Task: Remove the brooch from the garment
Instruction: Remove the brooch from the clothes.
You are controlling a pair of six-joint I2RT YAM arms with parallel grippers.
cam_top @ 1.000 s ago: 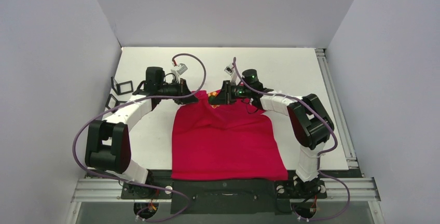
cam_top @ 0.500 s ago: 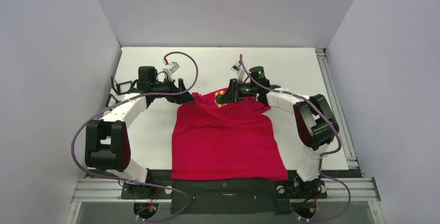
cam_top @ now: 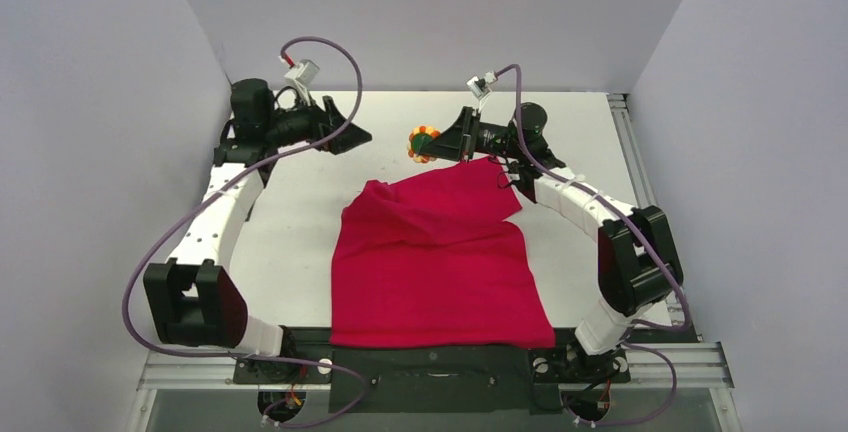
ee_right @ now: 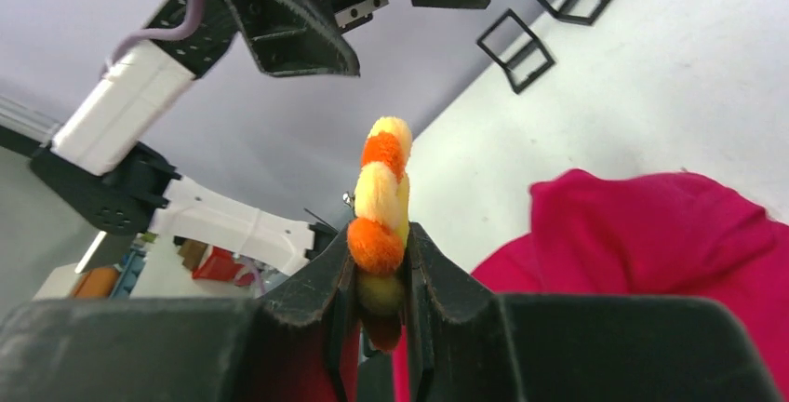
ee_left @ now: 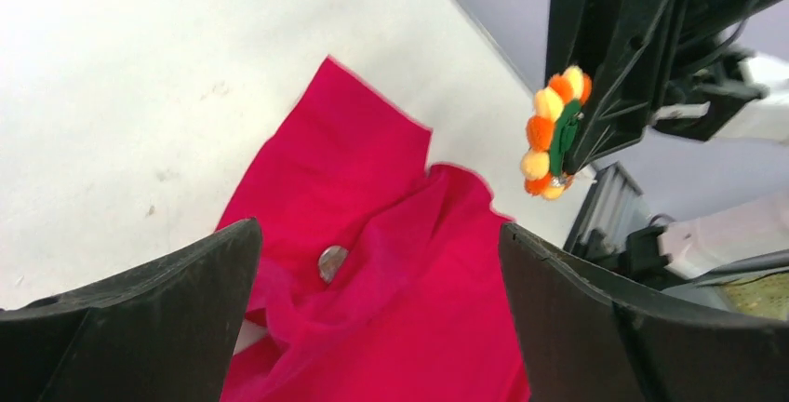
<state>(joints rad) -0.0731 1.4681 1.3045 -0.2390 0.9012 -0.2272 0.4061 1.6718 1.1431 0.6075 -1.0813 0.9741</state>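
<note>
The right end effector (cam_top: 440, 141) pinches the pom-pom brooch (cam_top: 422, 143) between its nearly closed fingers. In the right wrist view the orange and yellow balls stand up out of the narrow gap between them, with the green backing edge-on. A second ago this end effector was low over the neckline with the brooch against the cloth. Now it has risen and pulled back, and the brooch hangs in the air clear of the fabric.

The red T-shirt (cam_top: 440, 262) lies on the counter (cam_top: 300, 212) below and on the near side of that end effector. Its upper part is slumped into a crumpled fold, where earlier it was drawn up towards both arms.

The left end effector (cam_top: 350, 140) was pressed together on the shirt's upper edge a second ago. It is now spread wide with nothing between its fingers (ee_left: 149, 328), and it has lifted and swung back towards the far left corner. The shirt's upper folds sit beneath it and off to its right. From its wrist camera the brooch shows ahead and above, in the other arm's fingers. A small grey disc (ee_left: 331, 259) rests in the shirt's folds directly below the open gap.
</note>
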